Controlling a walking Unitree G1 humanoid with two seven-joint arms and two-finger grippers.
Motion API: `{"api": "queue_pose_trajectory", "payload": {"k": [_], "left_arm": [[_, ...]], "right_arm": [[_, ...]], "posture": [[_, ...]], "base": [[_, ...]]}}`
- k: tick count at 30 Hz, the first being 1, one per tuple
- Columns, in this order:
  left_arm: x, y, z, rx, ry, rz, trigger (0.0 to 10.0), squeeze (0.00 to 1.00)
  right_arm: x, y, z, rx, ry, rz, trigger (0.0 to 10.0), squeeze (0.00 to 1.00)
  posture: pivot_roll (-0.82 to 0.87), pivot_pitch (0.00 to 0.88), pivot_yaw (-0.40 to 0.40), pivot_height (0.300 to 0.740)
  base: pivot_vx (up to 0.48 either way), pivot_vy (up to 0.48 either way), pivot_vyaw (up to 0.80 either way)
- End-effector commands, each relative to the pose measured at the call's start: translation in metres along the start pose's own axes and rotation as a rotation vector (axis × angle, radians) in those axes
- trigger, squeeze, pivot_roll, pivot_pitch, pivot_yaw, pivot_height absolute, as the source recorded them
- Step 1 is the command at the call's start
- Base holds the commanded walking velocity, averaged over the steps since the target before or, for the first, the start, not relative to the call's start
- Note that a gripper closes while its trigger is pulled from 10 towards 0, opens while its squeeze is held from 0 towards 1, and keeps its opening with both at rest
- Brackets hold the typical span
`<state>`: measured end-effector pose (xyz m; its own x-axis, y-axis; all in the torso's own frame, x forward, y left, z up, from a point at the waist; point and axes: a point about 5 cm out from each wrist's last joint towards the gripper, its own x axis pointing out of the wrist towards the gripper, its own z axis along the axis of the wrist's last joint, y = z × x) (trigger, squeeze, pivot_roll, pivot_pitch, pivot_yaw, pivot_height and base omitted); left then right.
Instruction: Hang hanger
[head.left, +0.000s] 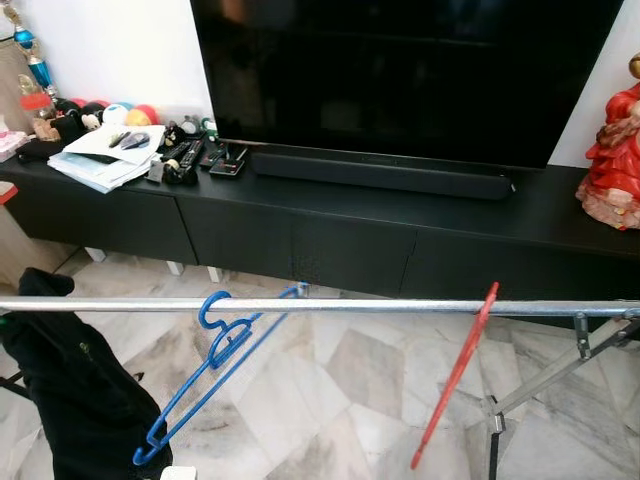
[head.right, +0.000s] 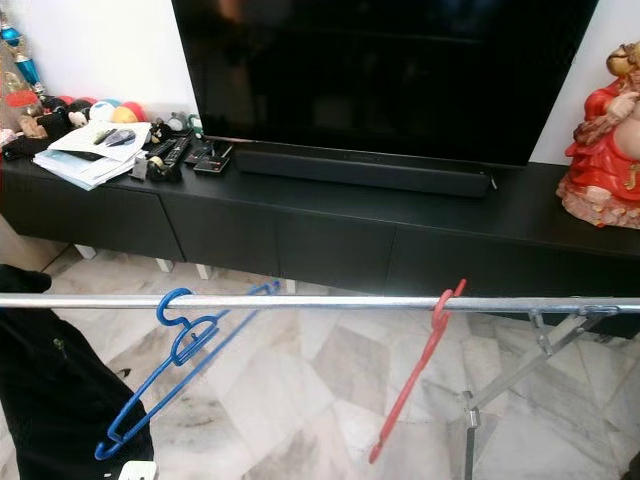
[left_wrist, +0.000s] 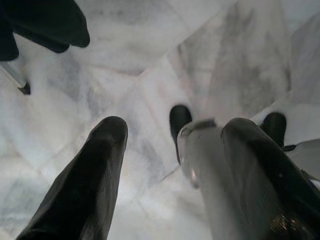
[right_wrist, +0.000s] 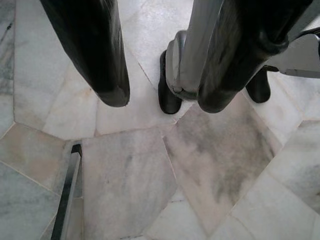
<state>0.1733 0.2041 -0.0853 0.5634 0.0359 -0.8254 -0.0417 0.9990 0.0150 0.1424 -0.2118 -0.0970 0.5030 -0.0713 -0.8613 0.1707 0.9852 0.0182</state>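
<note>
Presently, listed left to right.

Black garment (head.left: 70, 400): hanging at the left end of the rail, soft and bulky; it crowds the space just beside the blue hanger.

Blue hanger (head.left: 215, 375): plastic, hook over the metal rail (head.left: 350, 307), body swung at a slant with its low end near the garment. Judged light, stiff and slightly springy, smooth enough to slide along the rail; best taken at the neck just below the hook.

Red hanger (head.left: 455, 380): plastic, hooked on the same rail to the right of middle, seen nearly edge-on and tilted. Same handling judged: light, rigid, prone to swing; hold by the neck or the straight shoulder bar.

Rack leg braces (head.left: 560, 375): crossed metal struts under the right end of the rail, a likely snag for a low reach.

Behind the rail: a long black surface (head.left: 300, 215) carrying papers (head.left: 105, 155), remotes and small toys at left, a soundbar (head.left: 380, 175) and television (head.left: 400, 70) at centre, a red figurine (head.left: 612, 150) at right. Well apart from the rail.

Left end effector (left_wrist: 170, 170): fingers apart, holding nothing, pointing down at the marble floor (left_wrist: 150, 50).

Right end effector (right_wrist: 160, 95): fingers apart, holding nothing, over the floor.
</note>
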Motion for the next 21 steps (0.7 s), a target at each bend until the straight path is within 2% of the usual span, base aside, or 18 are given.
{"api": "queue_pose_trajectory", "payload": {"k": [1, 4, 8, 12, 16, 21], "left_arm": [[0.001, 0.000, 0.000, -0.003, 0.026, 0.017, 10.0, 0.00], [0.003, -0.003, 0.007, -0.006, 0.029, 0.022, 10.0, 0.00], [0.005, -0.008, 0.012, -0.003, 0.029, 0.019, 10.0, 0.00], [0.006, -0.014, 0.019, -0.004, 0.022, 0.017, 10.0, 0.00], [0.004, -0.009, 0.010, -0.009, 0.029, 0.021, 10.0, 0.00], [0.004, -0.009, 0.009, -0.009, 0.030, 0.022, 10.0, 0.00]], "right_arm": [[0.000, 0.007, -0.005, 0.006, 0.026, 0.007, 10.0, 0.00], [0.003, 0.021, 0.002, -0.005, 0.015, 0.025, 10.0, 0.00], [0.004, 0.026, 0.006, -0.005, 0.008, 0.030, 10.0, 0.00], [0.005, 0.026, 0.008, -0.005, 0.005, 0.030, 10.0, 0.00], [0.004, 0.022, 0.008, 0.002, 0.005, 0.024, 10.0, 0.00], [0.003, 0.016, 0.007, 0.002, 0.008, 0.020, 10.0, 0.00]], "posture": [[-0.01, 0.051, 0.035, 0.740], [-0.01, 0.050, 0.034, 0.740], [-0.01, 0.049, 0.034, 0.740], [-0.01, 0.048, 0.032, 0.740], [-0.01, 0.047, 0.031, 0.740], [-0.01, 0.047, 0.030, 0.740]], "base": [[-0.259, 0.000, -0.80], [-0.259, 0.000, -0.26], [-0.277, 0.000, 0.00], [-0.293, 0.000, 0.00], [-0.292, 0.000, 0.00], [-0.294, 0.000, 0.00]]}}
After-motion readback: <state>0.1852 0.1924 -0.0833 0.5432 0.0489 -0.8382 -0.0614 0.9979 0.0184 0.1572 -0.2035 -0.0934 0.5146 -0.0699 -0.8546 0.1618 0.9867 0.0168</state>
